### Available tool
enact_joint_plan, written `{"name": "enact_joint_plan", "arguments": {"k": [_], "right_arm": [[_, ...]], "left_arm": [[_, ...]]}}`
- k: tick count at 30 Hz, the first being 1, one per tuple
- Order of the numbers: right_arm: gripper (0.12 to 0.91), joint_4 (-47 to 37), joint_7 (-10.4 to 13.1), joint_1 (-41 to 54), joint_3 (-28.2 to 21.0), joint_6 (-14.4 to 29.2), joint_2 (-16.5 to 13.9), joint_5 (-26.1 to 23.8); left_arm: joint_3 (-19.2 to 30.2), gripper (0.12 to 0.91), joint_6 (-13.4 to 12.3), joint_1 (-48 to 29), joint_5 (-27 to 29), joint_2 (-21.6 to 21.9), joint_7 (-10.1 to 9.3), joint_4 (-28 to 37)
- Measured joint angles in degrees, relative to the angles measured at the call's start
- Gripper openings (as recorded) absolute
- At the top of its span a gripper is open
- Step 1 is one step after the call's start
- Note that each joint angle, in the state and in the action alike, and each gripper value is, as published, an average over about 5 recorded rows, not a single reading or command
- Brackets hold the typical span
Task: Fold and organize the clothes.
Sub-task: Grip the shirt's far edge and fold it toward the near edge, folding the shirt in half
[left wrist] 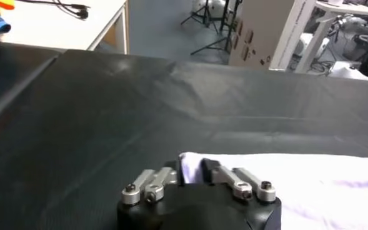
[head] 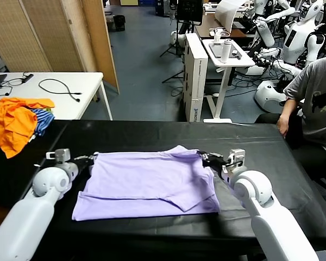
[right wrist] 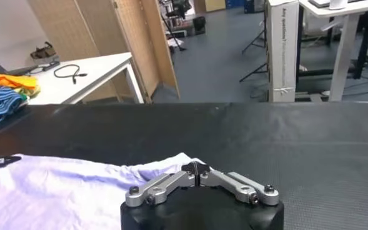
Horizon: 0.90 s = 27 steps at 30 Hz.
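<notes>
The pale lavender T-shirt (head: 146,182) lies folded flat on the black table (head: 152,130), with a lower layer showing along the near edge. My left gripper (head: 91,159) is at its far left corner. In the left wrist view (left wrist: 191,170) its jaws are still closing on a bunched bit of the shirt (left wrist: 308,181). My right gripper (head: 202,158) is at the far right corner. In the right wrist view (right wrist: 197,169) its tips meet on the peaked edge of the shirt (right wrist: 65,187). No printed pattern shows.
A heap of orange and blue-striped garments (head: 16,122) lies at the table's far left corner. Behind it stands a white table (head: 70,92) with a black cable. A seated person (head: 315,103) is beyond the table's right end.
</notes>
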Motion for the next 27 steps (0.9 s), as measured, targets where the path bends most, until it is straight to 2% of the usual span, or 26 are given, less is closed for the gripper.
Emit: {"name": "enact_joint_plan", "arguments": {"k": [4, 9, 16, 20, 27], "right_arm": [[0.139, 0.0, 0.0, 0.0, 0.1, 0.0, 0.0, 0.0], [0.139, 0.1, 0.0, -0.1, 0.4, 0.0, 0.1, -0.1], [0.139, 1.7, 0.2, -0.9, 1.0, 0.0, -0.6, 0.5], [0.139, 3.5, 1.1, -1.9, 1.3, -0.8, -1.4, 1.9], [0.139, 8.2, 2.3, -4.7, 2.5, -2.1, -3.3, 3.1]], "left_arm": [[0.1, 0.151, -0.8, 0.0, 0.6, 0.2, 0.09, -0.4], [-0.3, 0.147, -3.0, 0.5, 1.6, 0.4, 0.16, -2.0], [-2.3, 0.147, -8.5, 3.6, 5.0, 0.8, 1.09, -6.7], [-4.0, 0.147, -12.3, 7.3, 8.0, 0.9, 2.16, -10.4], [-7.9, 0.147, -17.1, 15.0, 10.4, -1.0, 2.37, -16.4]]}}
